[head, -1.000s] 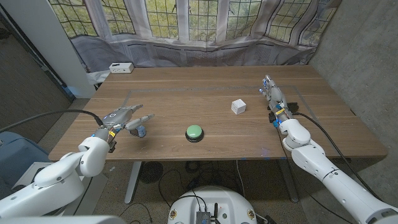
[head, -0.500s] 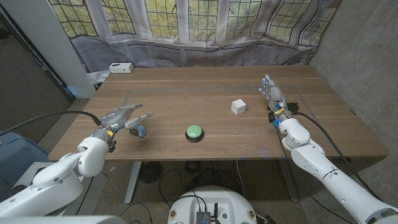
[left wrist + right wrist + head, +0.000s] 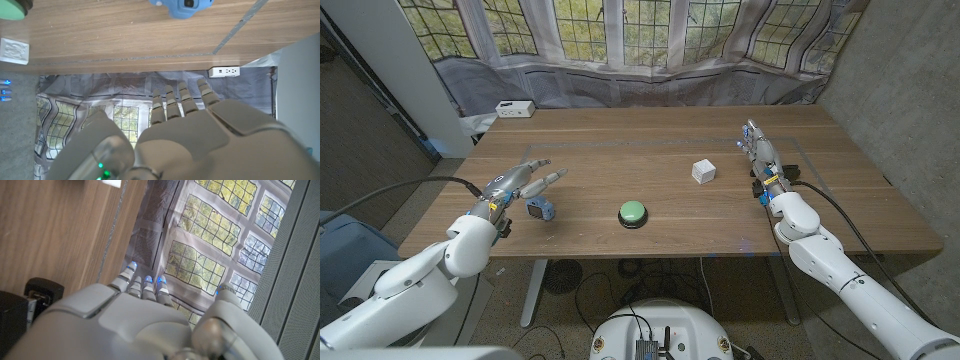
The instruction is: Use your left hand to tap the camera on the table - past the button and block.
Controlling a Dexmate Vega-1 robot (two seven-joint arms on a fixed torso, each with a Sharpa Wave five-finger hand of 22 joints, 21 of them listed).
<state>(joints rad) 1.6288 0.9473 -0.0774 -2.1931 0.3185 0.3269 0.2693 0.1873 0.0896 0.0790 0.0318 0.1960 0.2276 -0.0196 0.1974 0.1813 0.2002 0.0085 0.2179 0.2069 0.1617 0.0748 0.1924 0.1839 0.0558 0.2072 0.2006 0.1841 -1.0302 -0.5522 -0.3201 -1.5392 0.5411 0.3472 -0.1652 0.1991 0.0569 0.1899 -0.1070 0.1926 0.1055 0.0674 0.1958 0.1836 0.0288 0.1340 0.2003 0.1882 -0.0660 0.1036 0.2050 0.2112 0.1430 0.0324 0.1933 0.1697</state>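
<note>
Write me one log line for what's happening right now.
left hand: open, raised beside camera | right hand: open, idle | button, block: untouched

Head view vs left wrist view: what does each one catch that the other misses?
Head view alone: the whole right hand over the table's right side, and the left hand seen from outside, its fingers raised and clear of the camera.

Left wrist view alone: the palm side of the left hand close up, fingers together, aimed past the table's far edge at the curtain.

Both: the blue camera, green button, white block, white power strip, wooden table.
</note>
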